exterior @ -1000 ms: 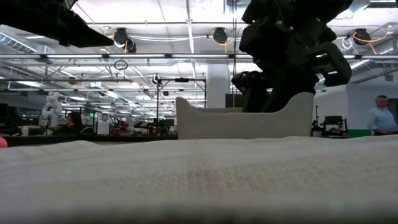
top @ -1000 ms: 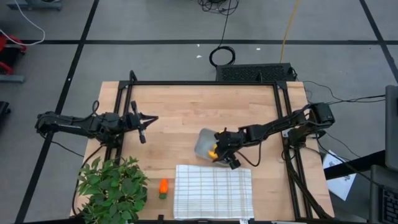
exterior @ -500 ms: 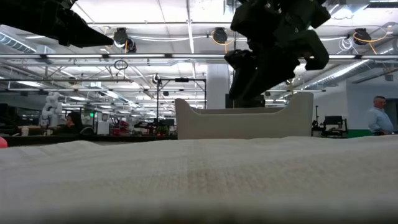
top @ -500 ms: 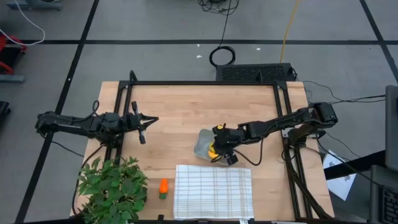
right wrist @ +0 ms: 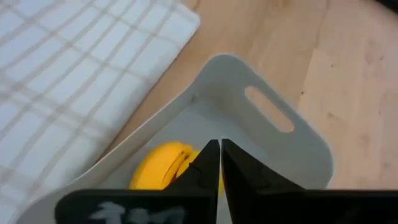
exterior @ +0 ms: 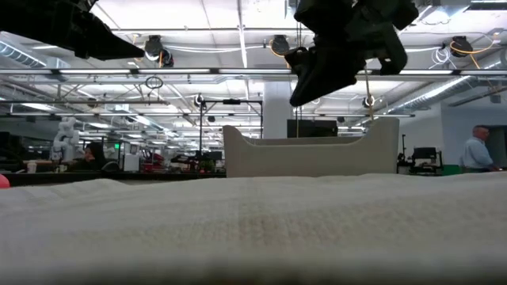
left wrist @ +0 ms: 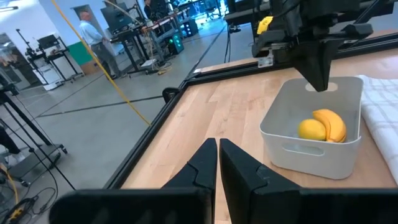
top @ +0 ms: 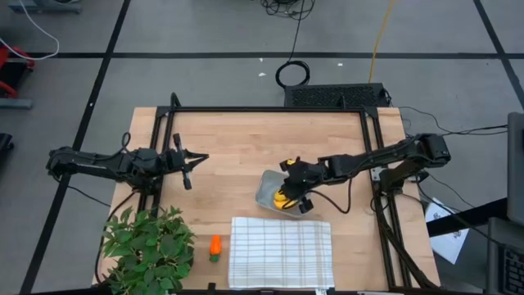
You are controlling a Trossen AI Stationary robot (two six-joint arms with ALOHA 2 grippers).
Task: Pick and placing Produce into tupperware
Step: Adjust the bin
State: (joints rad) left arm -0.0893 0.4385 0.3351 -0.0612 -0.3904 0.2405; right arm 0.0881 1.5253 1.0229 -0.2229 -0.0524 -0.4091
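The tupperware (top: pixel 266 187) stands on the wood just beyond the checked cloth's far edge. In it lie a yellow banana (left wrist: pixel 333 123) and a yellow lemon (left wrist: pixel 311 129); the right wrist view shows the yellow produce (right wrist: pixel 158 168) on its floor. My right gripper (left wrist: pixel 317 78) hangs shut above the tupperware, fingers pointing down, clear of its rim (exterior: pixel 317 142). The orange carrot (top: pixel 214 247) lies on the table between the plant and the cloth. My left gripper (top: pixel 187 168) waits shut over the table's left side, holding nothing.
A white checked cloth (top: pixel 281 250) covers the near middle of the table. A leafy green plant (top: pixel 147 250) stands at the near left corner. Black frame rails (top: pixel 270 110) run along the far and side edges. A person (exterior: pixel 475 150) stands in the room beyond.
My right gripper has risen out of the tupperware, moved slightly toward the far edge and shut its fingers with nothing between them. The yellow produce has stayed in the tupperware.
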